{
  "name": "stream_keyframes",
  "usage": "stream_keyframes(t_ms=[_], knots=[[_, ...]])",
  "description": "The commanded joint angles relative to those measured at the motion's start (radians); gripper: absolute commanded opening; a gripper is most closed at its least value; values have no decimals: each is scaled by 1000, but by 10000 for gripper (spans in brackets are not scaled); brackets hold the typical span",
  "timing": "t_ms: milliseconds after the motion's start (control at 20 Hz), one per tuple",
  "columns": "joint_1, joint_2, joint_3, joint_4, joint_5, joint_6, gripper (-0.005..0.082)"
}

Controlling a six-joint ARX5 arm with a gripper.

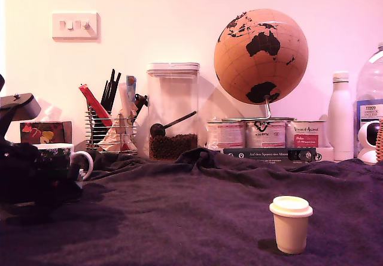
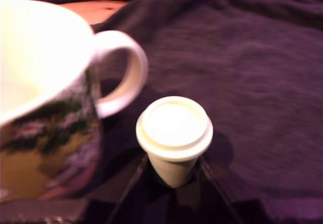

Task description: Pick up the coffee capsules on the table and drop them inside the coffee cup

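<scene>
Tool [image 2: 174, 183], clenched on one coffee capsule [image 2: 174, 133] held rim-up just beside the coffee cup [image 2: 45, 82] handle at the exterior view's far left; carry step, next needing lift over the rim and release, while a second capsule [image 1: 291, 223] stands on the bench [image 1: 191, 218], near right.

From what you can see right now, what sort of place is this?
Probably a home coffee corner or desk against a wall. A clear jar of coffee beans with a scoop, round tins under a cork globe, and a wire holder of pens stand behind the cloth-draped table.
</scene>
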Motion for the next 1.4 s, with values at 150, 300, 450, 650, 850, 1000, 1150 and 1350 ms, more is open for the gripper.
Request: stream_keyframes(t_ms=[150,300,450,650,850,1000,1150,1350], knots=[[1,-25,6,0,73,16,122],[1,-67,6,-32,111,16,122],[1,-130,6,-51,122,16,122],[1,-251,6,-122,129,16,122],[2,-381,6,-222,117,24,122],[2,-471,6,-310,63,48,122],[6,-537,6,-399,-1,76,122],[54,-577,6,-472,-37,94,122]])
